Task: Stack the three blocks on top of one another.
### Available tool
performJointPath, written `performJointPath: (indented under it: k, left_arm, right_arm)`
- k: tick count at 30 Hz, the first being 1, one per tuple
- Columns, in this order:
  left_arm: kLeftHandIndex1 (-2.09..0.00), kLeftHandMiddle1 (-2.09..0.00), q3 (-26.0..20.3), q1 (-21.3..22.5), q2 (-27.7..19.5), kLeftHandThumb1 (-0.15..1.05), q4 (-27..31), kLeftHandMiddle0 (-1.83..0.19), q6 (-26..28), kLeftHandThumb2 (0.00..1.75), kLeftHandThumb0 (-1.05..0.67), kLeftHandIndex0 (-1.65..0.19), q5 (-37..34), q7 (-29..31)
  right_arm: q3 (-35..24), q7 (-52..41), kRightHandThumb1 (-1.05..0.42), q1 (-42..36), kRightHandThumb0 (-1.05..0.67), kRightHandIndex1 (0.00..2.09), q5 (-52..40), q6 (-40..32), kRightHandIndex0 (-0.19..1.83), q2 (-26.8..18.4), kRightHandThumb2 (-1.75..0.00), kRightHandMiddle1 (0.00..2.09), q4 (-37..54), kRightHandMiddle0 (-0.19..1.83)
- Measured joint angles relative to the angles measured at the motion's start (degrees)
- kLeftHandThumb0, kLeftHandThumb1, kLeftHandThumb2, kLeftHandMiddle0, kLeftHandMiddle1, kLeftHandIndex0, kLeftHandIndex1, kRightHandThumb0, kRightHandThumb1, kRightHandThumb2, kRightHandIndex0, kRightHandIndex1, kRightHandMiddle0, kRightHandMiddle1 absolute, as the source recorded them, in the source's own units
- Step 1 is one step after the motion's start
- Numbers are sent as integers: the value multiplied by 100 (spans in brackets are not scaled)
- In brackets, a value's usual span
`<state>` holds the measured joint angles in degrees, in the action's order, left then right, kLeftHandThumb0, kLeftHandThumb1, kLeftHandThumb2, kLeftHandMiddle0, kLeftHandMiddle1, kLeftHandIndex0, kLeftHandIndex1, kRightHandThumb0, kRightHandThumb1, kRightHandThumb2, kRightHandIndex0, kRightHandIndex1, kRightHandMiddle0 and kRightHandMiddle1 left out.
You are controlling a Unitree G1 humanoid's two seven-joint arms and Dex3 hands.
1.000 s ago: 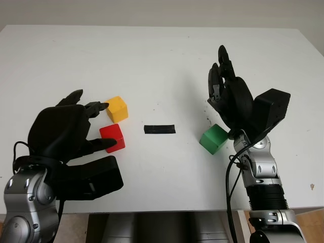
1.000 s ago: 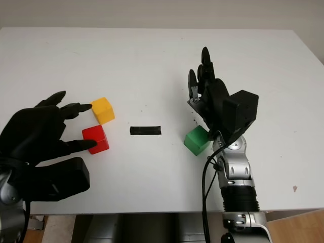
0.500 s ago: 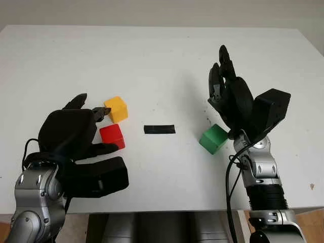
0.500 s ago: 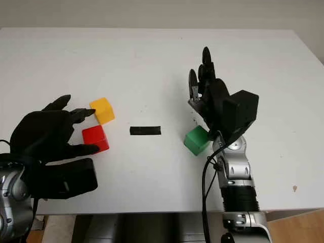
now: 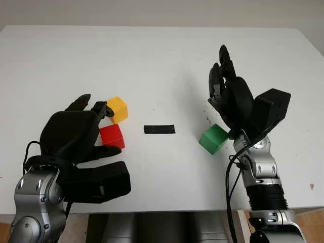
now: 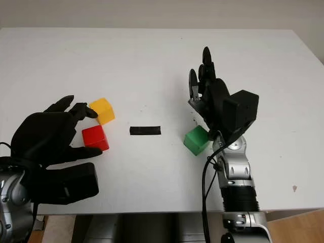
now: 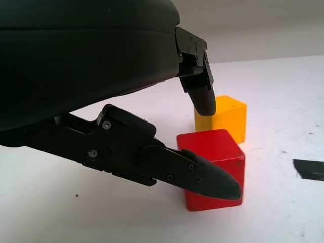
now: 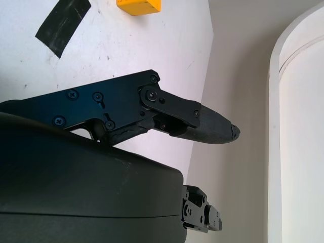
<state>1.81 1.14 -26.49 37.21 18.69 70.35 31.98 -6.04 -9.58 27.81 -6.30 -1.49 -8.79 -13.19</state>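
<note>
A red block sits on the white table, with a yellow block just behind it and a green block off to the right. My left hand is open around the red block. Its thumb lies along the block's near side, and a finger hangs above the block, in front of the yellow block. I cannot tell whether either touches the red block. My right hand is open, raised just behind and above the green block.
A strip of black tape lies on the table between the red and green blocks. The table's front edge runs just below both forearms. The back half of the table is bare white surface.
My left hand has moved down slightly, and its thumb and fingers still bracket the red block. The right arm and all three blocks have stayed put.
</note>
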Motion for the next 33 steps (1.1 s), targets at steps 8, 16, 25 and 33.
performJointPath:
  k: [8, 16, 25, 33]
  left_arm:
    - [-131, -5, -18, -33, 186, 99, 10, -11, -96, 5, -76, 18, 271, -98]
    - [-122, -5, -24, -35, 339, 102, 9, -10, -138, 6, -77, 8, 717, -125]
    - [-113, -6, -22, -34, 485, 105, -157, -14, -196, 6, -77, -8, 809, -109]
    - [-127, -5, -44, -34, 484, 105, -182, -16, -286, 7, -79, -6, 622, 80]
  right_arm:
    - [1, -4, -105, 0, -57, 0, 15, 27, -19, 0, -71, 0, -7, -19]
    - [-2, -49, -105, 1, -56, 0, 12, 28, -19, -1, -72, 0, -7, -19]
    - [-2, -50, -105, 0, -57, 0, 15, 27, -19, -2, -71, 0, -6, -19]
    - [-3, -55, -105, 0, -56, 0, 43, 28, -19, -5, -72, 0, -6, -19]
